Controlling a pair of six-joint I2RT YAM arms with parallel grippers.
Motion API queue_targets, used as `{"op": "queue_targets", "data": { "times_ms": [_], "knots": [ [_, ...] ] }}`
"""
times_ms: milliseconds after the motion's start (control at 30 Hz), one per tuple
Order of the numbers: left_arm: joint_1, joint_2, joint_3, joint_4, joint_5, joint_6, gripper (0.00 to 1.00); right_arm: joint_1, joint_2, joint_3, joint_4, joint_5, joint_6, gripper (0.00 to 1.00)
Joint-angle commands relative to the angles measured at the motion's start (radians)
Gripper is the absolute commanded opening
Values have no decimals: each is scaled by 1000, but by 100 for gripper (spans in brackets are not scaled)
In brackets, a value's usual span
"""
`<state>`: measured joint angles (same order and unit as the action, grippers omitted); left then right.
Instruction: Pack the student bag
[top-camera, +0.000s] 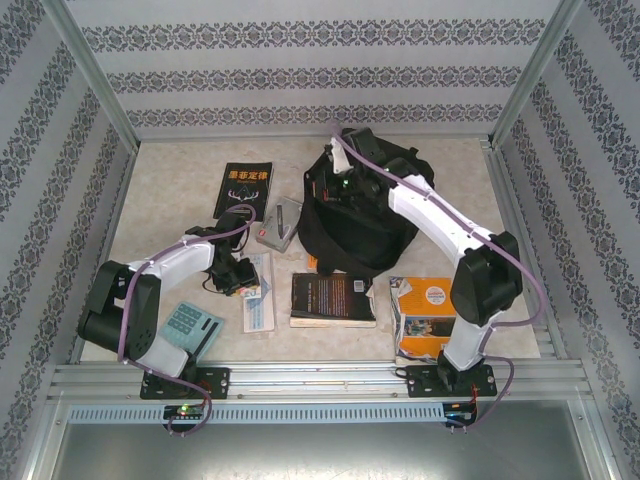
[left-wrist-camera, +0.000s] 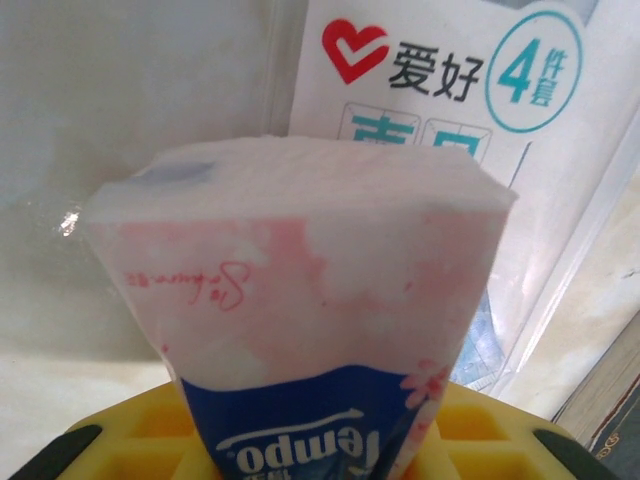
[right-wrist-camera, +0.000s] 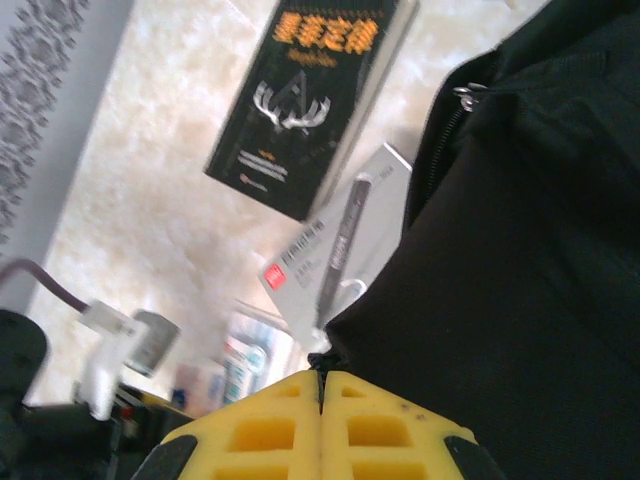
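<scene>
Gripping a pink, white and blue plastic-wrapped tissue pack (left-wrist-camera: 300, 320), the left claw (left-wrist-camera: 310, 445) is closed on it between yellow fingers (left-wrist-camera: 140, 425), just over a flat white packet with a red heart logo (left-wrist-camera: 440, 90). The student bag (top-camera: 365, 225), a large black soft fabric backpack, sits at the upper centre of the beige marbled worktop (top-camera: 160, 190). The right claw (right-wrist-camera: 320, 385) is closed, its jaws pressed together at the bag's edge near a zipper; whether it pinches any fabric I cannot tell. Left of the bag lie a silver pen box (right-wrist-camera: 345, 245) and, further up, a black book with orange lettering (right-wrist-camera: 300, 100).
</scene>
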<state>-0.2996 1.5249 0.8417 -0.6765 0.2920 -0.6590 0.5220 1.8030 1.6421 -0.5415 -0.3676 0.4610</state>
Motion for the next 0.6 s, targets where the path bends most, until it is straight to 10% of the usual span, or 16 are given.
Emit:
{"op": "queue_targets", "data": {
  "times_ms": [0, 233, 333, 567],
  "knots": [
    [5, -22, -14, 28, 8, 1, 28, 30, 52, 106, 20, -82, 65, 0],
    [6, -24, -12, 40, 25, 4, 28, 87, 177, 197, -187, 27, -166, 3],
    [7, -23, -15, 43, 32, 3, 28, 119, 147, 177, -222, 153, -286, 34],
    [9, -20, -12, 49, 45, 0, 28, 136, -12, 12, -185, 327, -427, 58]
  ]
}}
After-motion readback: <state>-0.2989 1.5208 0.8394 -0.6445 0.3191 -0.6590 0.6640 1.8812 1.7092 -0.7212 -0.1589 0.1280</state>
